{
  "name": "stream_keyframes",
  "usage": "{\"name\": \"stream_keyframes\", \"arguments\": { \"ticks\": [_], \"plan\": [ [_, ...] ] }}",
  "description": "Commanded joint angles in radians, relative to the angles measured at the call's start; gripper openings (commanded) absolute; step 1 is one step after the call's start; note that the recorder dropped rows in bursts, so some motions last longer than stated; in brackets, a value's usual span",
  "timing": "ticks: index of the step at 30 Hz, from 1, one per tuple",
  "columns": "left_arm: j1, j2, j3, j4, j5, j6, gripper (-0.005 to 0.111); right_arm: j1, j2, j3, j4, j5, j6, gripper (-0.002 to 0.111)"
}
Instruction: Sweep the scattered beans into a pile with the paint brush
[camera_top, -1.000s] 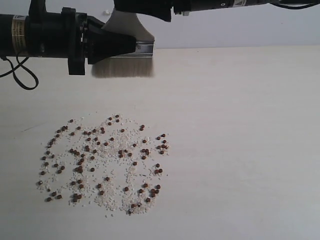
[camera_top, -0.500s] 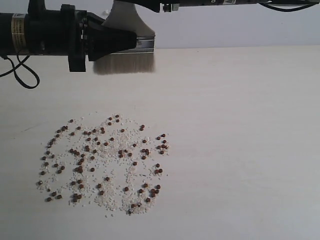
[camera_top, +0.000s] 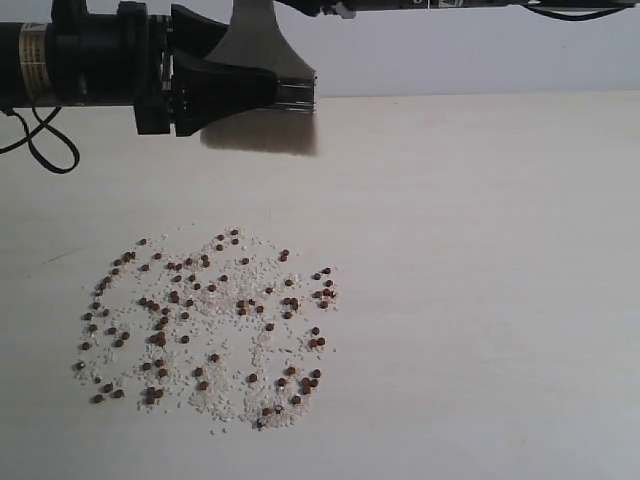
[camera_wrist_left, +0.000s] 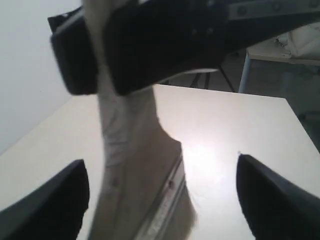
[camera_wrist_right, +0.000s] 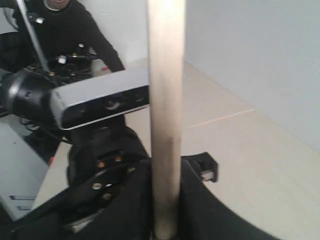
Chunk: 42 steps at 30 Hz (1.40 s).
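Hanging bristles-down at the upper left of the exterior frame, paint brush (camera_top: 258, 45), well apart from the beans (camera_top: 200, 320) scattered lower left among white grains. Right gripper (camera_wrist_right: 165, 205) clamped on its handle. Left gripper (camera_wrist_left: 162, 200) jaws spread wide either side, gripping nothing.

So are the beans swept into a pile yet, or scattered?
Scattered. The beans lie spread over a wide patch of the table among white grains, no clump, and the paint brush is held away from them.
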Motion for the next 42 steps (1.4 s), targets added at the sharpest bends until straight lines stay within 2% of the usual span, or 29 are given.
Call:
{"name": "stream_keyframes", "arguments": {
  "ticks": [1,3,5,7,11,14,17,18,19,20,21,22,23,24,25,26,29,33,38,39,42],
  "plan": [
    [0.039,-0.003,-0.003,-0.018,0.006,-0.006,0.065,0.000,-0.038,-0.003,0.003,0.196,0.003,0.000],
    [0.073,-0.003,-0.003,-0.006,0.006,-0.019,0.050,0.000,-0.060,-0.003,-0.029,0.324,0.011,0.000],
    [0.119,-0.003,-0.003,0.014,0.006,-0.056,0.030,0.000,-0.083,-0.003,-0.067,0.453,0.013,0.000],
    [0.192,-0.003,-0.003,0.039,0.006,-0.130,0.000,0.000,-0.102,-0.003,-0.082,0.580,0.013,0.000],
    [0.279,-0.011,-0.001,0.030,0.025,-0.245,0.000,0.000,-0.106,-0.003,-0.119,0.638,0.013,0.000],
    [0.313,-0.060,0.051,-0.004,0.222,-0.280,0.000,0.000,-0.106,-0.003,-0.132,0.659,0.013,0.000],
    [0.307,-0.146,0.143,-0.100,0.517,-0.243,0.000,0.000,-0.106,-0.003,-0.132,0.670,0.013,0.000],
    [0.295,-0.221,0.216,-0.238,0.680,-0.149,0.000,0.000,-0.106,-0.003,-0.132,0.681,0.013,0.000],
    [0.293,-0.251,0.247,-0.310,0.719,-0.094,0.000,0.000,-0.106,-0.003,-0.132,0.681,0.013,0.000],
    [0.291,-0.333,0.328,-0.509,0.754,0.064,0.000,0.000,-0.106,-0.003,-0.132,0.680,0.026,0.000],
    [0.291,-0.376,0.371,-0.621,0.750,0.157,0.000,0.000,-0.106,-0.003,-0.134,0.680,0.041,0.000],
    [0.291,-0.468,0.460,-0.819,0.740,0.350,0.000,0.001,-0.106,-0.003,-0.149,0.676,0.071,0.000],
    [0.289,-0.515,0.507,-0.928,0.728,0.444,0.000,0.001,-0.106,-0.003,-0.171,0.669,0.094,0.000],
    [0.289,-0.599,0.595,-1.133,0.685,0.608,0.000,0.001,-0.106,-0.003,-0.201,0.658,0.122,0.000],
    [0.289,-0.681,0.682,-1.267,0.640,0.727,0.000,0.001,-0.106,-0.003,-0.225,0.630,0.148,0.000],
    [0.289,-0.727,0.726,-1.316,0.626,0.768,0.000,0.001,-0.106,-0.003,-0.232,0.611,0.152,0.000],
    [0.289,-0.919,0.891,-1.353,0.628,0.804,0.000,0.049,-0.106,-0.003,-0.305,0.570,0.163,0.000],
    [0.289,-1.093,1.020,-1.353,0.630,0.809,0.000,0.171,-0.106,-0.003,-0.314,0.651,0.159,0.000],
    [0.289,-1.270,1.100,-1.378,0.628,0.786,0.000,0.209,-0.106,-0.003,-0.314,0.743,0.117,0.000],
    [0.289,-1.320,1.100,-1.376,0.703,0.786,0.000,0.209,-0.106,0.006,-0.314,0.739,0.090,0.000],
    [0.289,-1.392,1.100,-1.376,0.781,0.786,0.000,0.209,-0.106,0.040,-0.314,0.749,0.021,0.000]
  ]
}}
